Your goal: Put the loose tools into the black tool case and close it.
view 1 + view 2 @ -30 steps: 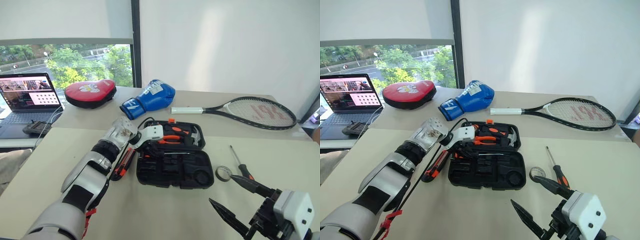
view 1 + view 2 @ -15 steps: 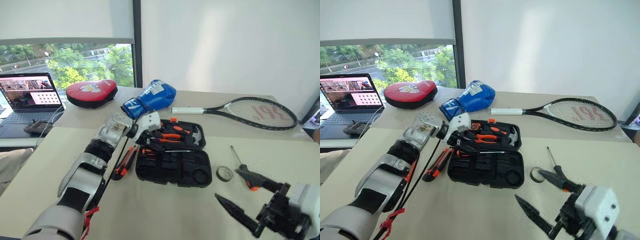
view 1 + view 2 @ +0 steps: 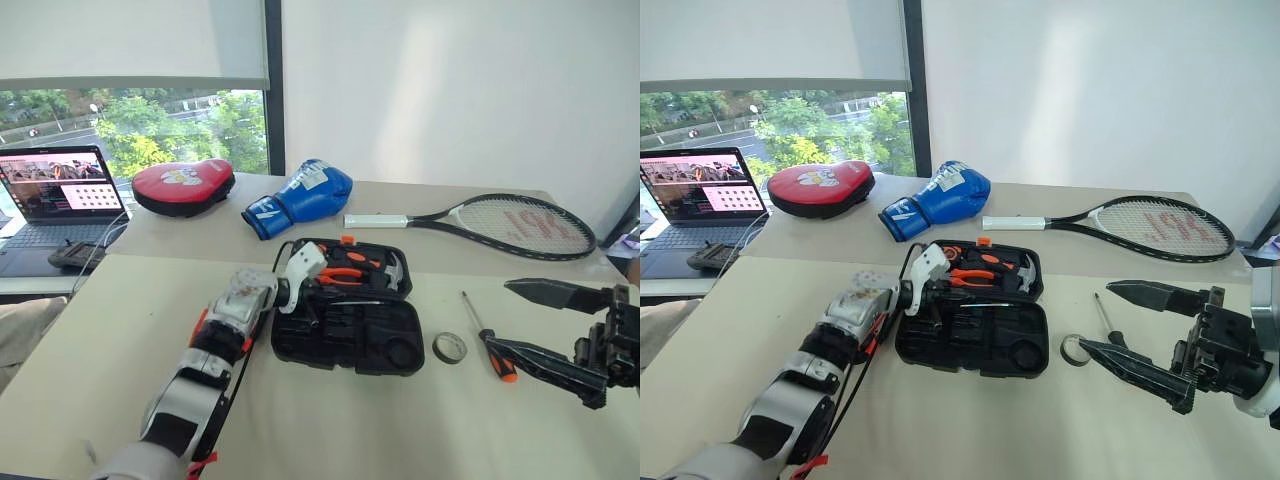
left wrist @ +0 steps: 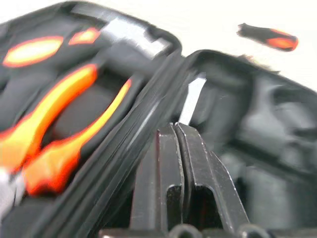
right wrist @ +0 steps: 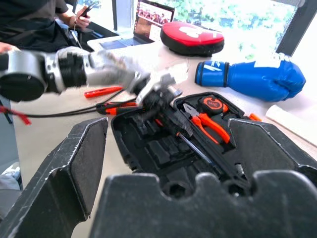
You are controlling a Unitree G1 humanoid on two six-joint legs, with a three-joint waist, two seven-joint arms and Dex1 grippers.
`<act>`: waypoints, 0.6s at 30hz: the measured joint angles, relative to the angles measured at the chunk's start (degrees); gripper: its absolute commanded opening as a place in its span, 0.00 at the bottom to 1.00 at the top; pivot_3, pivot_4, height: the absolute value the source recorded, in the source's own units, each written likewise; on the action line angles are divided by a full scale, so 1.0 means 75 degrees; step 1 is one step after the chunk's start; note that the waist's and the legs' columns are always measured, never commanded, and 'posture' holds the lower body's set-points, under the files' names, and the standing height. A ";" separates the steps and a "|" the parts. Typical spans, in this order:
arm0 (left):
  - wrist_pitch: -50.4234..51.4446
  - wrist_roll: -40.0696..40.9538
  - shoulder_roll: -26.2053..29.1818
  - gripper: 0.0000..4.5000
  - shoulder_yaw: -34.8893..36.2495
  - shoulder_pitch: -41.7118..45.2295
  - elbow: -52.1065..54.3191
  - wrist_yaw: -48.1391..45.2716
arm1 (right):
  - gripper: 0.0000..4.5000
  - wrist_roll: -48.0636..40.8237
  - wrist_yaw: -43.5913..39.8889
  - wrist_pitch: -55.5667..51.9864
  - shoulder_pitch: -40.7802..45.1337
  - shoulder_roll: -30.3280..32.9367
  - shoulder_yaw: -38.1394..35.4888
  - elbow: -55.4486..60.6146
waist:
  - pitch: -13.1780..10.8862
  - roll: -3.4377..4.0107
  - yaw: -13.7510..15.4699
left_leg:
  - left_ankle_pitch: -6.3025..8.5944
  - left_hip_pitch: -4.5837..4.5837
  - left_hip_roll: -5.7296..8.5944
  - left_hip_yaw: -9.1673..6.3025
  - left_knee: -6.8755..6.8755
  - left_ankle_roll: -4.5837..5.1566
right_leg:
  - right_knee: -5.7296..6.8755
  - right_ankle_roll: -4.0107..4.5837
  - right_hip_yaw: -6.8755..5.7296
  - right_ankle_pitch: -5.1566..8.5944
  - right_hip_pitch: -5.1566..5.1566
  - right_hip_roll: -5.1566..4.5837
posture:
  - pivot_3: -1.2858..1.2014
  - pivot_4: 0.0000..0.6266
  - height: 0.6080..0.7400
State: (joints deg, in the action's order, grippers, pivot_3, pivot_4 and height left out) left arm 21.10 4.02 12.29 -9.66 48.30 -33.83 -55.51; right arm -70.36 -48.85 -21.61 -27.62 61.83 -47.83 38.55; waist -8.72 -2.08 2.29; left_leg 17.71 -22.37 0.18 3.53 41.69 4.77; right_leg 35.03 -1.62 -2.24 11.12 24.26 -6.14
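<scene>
Case (image 3: 348, 320) lies open on the surface (image 3: 90, 330), pliers (image 3: 342, 276) in its far half. Left gripper (image 4: 174, 144) is inside the case at the near-left part, fingers pressed together, nothing seen between them. Right gripper (image 3: 1125, 325) hangs above the surface right of the case, fingers wide, empty. Tape roll (image 3: 449, 347) and a screwdriver (image 3: 487, 338) lie just right of the case, apart from it.

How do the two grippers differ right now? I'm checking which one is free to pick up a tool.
The left gripper is shut, inside the open black tool case. The right gripper is open, raised off the table, empty. Both have two black fingers.
</scene>
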 measured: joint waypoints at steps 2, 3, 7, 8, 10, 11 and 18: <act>0.0008 -0.0151 -0.0042 0.02 -0.0152 -0.0287 0.0365 0.0394 | 1.00 0.0149 -0.0045 -0.0217 -0.0005 -0.0202 0.0070 0.0163 | 0.0009 0.0016 0.0001 | 0.0001 0.0007 0.0002 0.0000 -0.0001 -0.0001 | 0.0001 0.0000 0.0000 0.0000 -0.0009 -0.0012 | 0.52 0.24 1.00; 0.0037 -0.0227 -0.0043 0.02 -0.0216 -0.0323 0.0436 0.0528 | 1.00 0.0210 -0.0069 -0.0324 -0.0001 -0.0268 0.0099 0.0201 | 0.0012 0.0019 -0.0002 | 0.0001 0.0012 0.0001 0.0000 -0.0001 -0.0001 | 0.0001 0.0001 0.0000 -0.0001 -0.0013 -0.0014 | 0.52 0.24 1.00; 0.0162 -0.0465 -0.0043 0.02 -0.0435 -0.0511 0.0780 0.0884 | 1.00 0.0210 0.0238 -0.0734 0.0285 -0.0291 0.0263 0.0383 | 0.0071 0.0070 -0.0022 | 0.0001 0.0030 0.0002 0.0006 0.0000 -0.0001 | -0.0004 0.0003 0.0004 -0.0015 -0.0026 -0.0022 | 0.52 0.24 1.00; 0.0183 -0.0551 -0.0055 0.02 -0.0511 -0.0522 0.0823 0.0978 | 1.00 0.0227 0.0445 -0.0870 0.0415 -0.0286 0.0368 0.0432 | 0.0092 0.0082 -0.0021 | 0.0002 0.0037 0.0001 0.0005 -0.0001 -0.0001 | -0.0002 0.0004 0.0004 -0.0014 -0.0031 -0.0022 | 0.52 0.24 1.00; 0.0172 -0.0577 -0.0121 0.02 -0.0530 -0.0563 0.0888 0.1087 | 1.00 0.0512 0.1034 -0.1016 0.0884 -0.0279 0.0741 0.0501 | 0.0120 0.0111 -0.0016 | 0.0001 0.0041 0.0001 0.0008 -0.0001 -0.0002 | -0.0001 0.0005 0.0002 -0.0014 -0.0031 -0.0020 | 0.52 0.24 1.00; 0.0098 -0.0520 -0.0176 0.02 -0.0473 -0.0621 0.0926 0.1090 | 1.00 0.0804 0.1424 -0.1052 0.1152 -0.0273 0.0981 0.0549 | 0.0126 0.0120 -0.0022 | 0.0000 0.0040 0.0001 0.0012 -0.0001 -0.0004 | 0.0000 0.0006 0.0002 -0.0013 -0.0025 -0.0020 | 0.52 0.24 1.00; 0.0926 0.1516 0.0392 0.24 0.0317 -0.1641 0.3060 -0.0287 | 1.00 0.1449 0.4975 -0.3143 0.2860 0.0049 0.3146 0.0673 | 0.0105 0.0112 -0.0053 | -0.0065 -0.0085 -0.0003 0.0010 0.0003 -0.0110 | 0.0022 0.0036 0.0006 -0.0019 0.0109 -0.0016 | 0.52 0.24 1.00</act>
State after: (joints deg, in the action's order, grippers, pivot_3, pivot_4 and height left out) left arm 28.05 15.39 15.23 -7.29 36.00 -10.89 -57.66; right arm -59.50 -11.55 -45.18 -6.17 62.19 -24.24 43.60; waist -7.92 -1.24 1.89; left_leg 17.23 -23.01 0.15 3.60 41.71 3.95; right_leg 35.19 -1.35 -2.20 10.98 25.08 -6.26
